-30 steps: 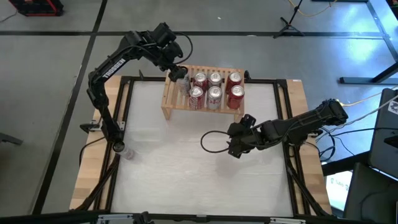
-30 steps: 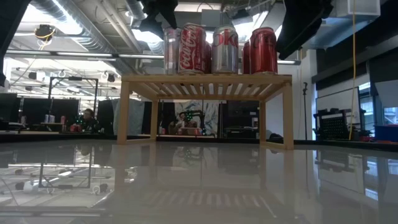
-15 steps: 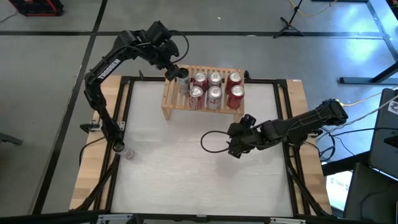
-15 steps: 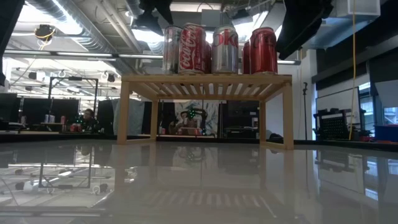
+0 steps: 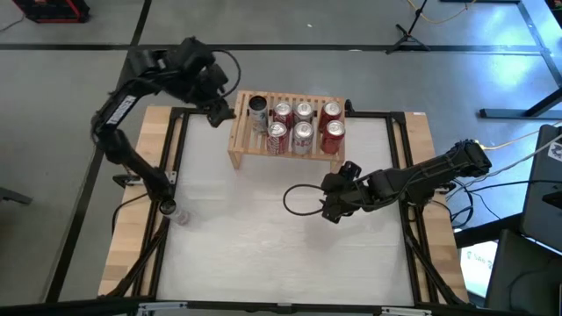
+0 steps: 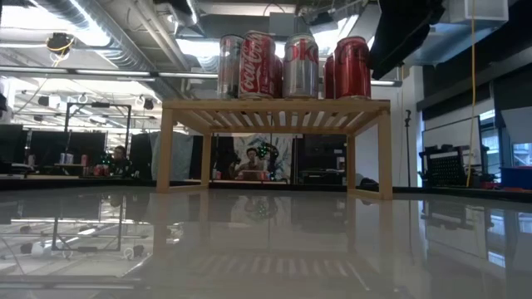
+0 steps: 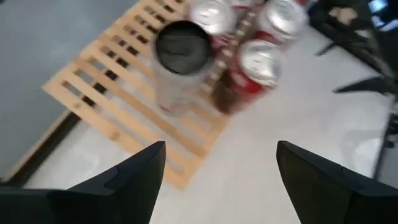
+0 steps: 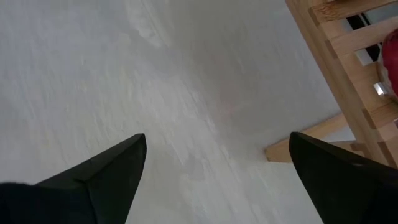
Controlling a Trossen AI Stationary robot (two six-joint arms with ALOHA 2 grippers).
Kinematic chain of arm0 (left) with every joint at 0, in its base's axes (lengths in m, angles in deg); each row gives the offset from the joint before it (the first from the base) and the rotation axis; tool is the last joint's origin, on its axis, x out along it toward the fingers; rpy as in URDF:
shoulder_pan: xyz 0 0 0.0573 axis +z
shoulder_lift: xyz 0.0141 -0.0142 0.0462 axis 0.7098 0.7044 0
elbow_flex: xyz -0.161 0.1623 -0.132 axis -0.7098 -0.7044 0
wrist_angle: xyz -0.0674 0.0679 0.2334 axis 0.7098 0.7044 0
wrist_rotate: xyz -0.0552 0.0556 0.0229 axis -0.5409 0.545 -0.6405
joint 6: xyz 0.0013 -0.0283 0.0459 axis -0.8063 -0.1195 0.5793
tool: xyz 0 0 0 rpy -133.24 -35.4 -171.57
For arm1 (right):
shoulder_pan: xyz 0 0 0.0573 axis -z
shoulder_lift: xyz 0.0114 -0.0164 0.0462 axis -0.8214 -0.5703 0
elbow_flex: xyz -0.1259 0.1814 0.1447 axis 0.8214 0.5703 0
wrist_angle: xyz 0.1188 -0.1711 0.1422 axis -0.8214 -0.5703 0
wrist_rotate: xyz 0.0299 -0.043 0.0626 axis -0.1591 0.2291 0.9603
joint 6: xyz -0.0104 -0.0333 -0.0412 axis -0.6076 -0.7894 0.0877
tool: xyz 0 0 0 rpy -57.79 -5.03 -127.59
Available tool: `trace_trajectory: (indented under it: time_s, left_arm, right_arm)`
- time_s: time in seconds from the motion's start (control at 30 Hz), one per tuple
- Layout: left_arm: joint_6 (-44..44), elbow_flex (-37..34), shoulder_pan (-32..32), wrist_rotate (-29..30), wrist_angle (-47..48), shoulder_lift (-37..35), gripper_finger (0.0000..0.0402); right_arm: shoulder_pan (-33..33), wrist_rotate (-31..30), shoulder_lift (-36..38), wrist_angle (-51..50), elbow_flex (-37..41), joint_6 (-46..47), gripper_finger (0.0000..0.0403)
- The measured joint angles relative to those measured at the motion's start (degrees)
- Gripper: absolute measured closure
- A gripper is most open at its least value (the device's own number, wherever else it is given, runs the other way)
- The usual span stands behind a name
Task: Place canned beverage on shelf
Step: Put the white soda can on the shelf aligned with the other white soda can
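The shelf, a low light-wood rack, stands at the table's far edge, its two side legs on the table. Several red and silver cans stand upright on its slats. A silver can stands at the far left of the group. My left gripper hovers open, off the shelf's left end and higher than the can, with nothing between its fingers. My right gripper stands open over the table, in front of the shelf's right leg.
A dark cable loop hangs from my right gripper's wrist, above the table. White tabletop stretches in front of the shelf. The shelf's left slats are bare. People sit in the room beyond the table.
My left gripper has drawn back from the silver can, going up and toward the table's left edge, its fingers open throughout. The can stays upright on the shelf's far left. My right arm has kept still.
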Motion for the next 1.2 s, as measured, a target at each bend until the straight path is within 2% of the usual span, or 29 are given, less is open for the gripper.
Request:
trace_trajectory:
  time_s: [0.23,0.5,0.87,1.03,1.2]
  left_arm:
    - [-8.3,-3.9,-9.4,2.3,0.1,-7.3,0.0107]
    - [-24.4,-19.1,-19.5,6.8,0.2,-16.8,0.0107]
    - [-50.2,-35.6,-32.7,5.6,0.2,-23.3,0.0107]
    - [-62.0,-40.4,-38.4,2.2,0.2,-25.6,0.0107]
    - [-74.1,-43.9,-46.6,2.7,0.1,-27.6,0.0107]
  right_arm:
    - [0.0,0.0,0.0,0.5,0.0,0.0,0.0020]
    - [0.0,-0.2,0.0,3.4,0.0,0.0,0.0020]
    - [0.0,1.9,0.0,3.7,0.0,-3.7,0.0020]
    - [0.0,3.1,0.0,3.8,0.0,-5.0,0.0020]
    - [0.0,3.1,0.0,3.8,0.0,-6.2,0.0020]
